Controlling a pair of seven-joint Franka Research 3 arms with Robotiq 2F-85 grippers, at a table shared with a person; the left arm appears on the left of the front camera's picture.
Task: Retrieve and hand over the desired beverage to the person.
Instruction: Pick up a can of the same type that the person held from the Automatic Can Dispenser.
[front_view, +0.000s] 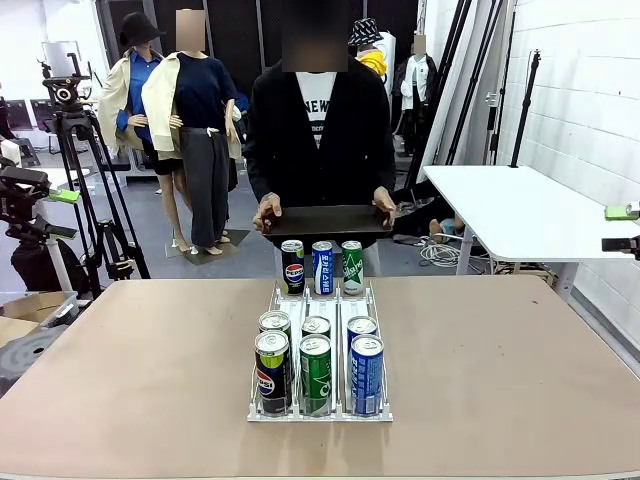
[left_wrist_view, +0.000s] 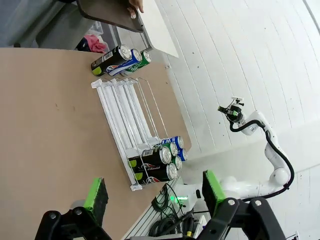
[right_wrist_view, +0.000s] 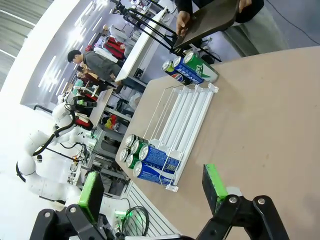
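Since neither tool has anything in it, here's my read, left to right.

Left tool (left_wrist_view: 154, 194): fingers spread wide and nothing between the green pads (left_wrist_view: 96, 199). It's up off the counter (front_view: 520, 360), well apart from the rack (front_view: 310, 300).

Rack: white wire, three lanes, mid-counter, running from my side toward the far side. The middle stretch of the lanes is bare.

Near end: six upright cans in two rows of three, packed together.
- Front row: black-and-yellow Pepsi can (front_view: 271, 372) in the left lane, near green can (front_view: 315, 374) in the middle, near blue can (front_view: 366, 374) on the right.
- Second row sits right behind. From the front I mostly get lids, so I can't tell the labels.

Far end: three more upright cans, side by side.
- They are a black Pepsi can (front_view: 292, 267), a blue-and-white can (front_view: 323, 267) and a far green can (front_view: 352, 266).
- I can't tell whether they stand in the lanes or just past the rack's end.

Person (front_view: 320, 130): standing at the far side of the counter, centred behind the rack, in a black jacket over a white tee.
- They hold a dark tray (front_view: 328, 222) level, just behind and above the far cans.
- One hand (front_view: 268, 212) grips the end at my left, the other hand (front_view: 384, 203) the end at my right.

Right tool (right_wrist_view: 153, 189): fingers spread wide too, gripping nothing. It's up off the counter on the right, well apart from the rack and every can.
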